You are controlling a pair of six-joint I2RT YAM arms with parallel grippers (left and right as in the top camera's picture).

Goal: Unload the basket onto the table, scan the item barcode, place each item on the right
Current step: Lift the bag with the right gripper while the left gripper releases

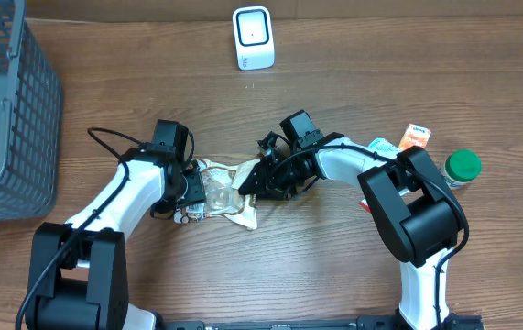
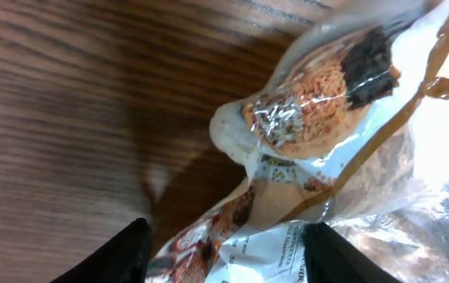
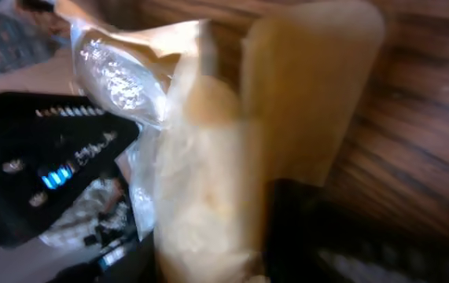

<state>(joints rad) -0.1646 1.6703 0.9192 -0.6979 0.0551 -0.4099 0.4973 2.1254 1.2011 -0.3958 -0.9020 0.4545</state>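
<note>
A crumpled clear snack bag [image 1: 224, 192] hangs between my two grippers just above the wooden table. My left gripper [image 1: 192, 188] holds its left end. In the left wrist view the printed plastic [image 2: 318, 102] fills the gap between the black fingers of the left gripper [image 2: 228, 251], touching both. My right gripper [image 1: 252, 179] is at the bag's right end. The right wrist view is blurred: the pale bag [image 3: 200, 157] lies between the dark fingers of the right gripper [image 3: 208, 259], and their hold is unclear. No barcode shows. The white scanner [image 1: 253, 37] stands at the far edge.
A grey wire basket [image 1: 5, 119] fills the far left of the table. By the right arm's base lie an orange packet [image 1: 415, 137] and a bottle with a green cap [image 1: 463, 168]. The left arm's black cable [image 1: 105, 137] loops along the arm.
</note>
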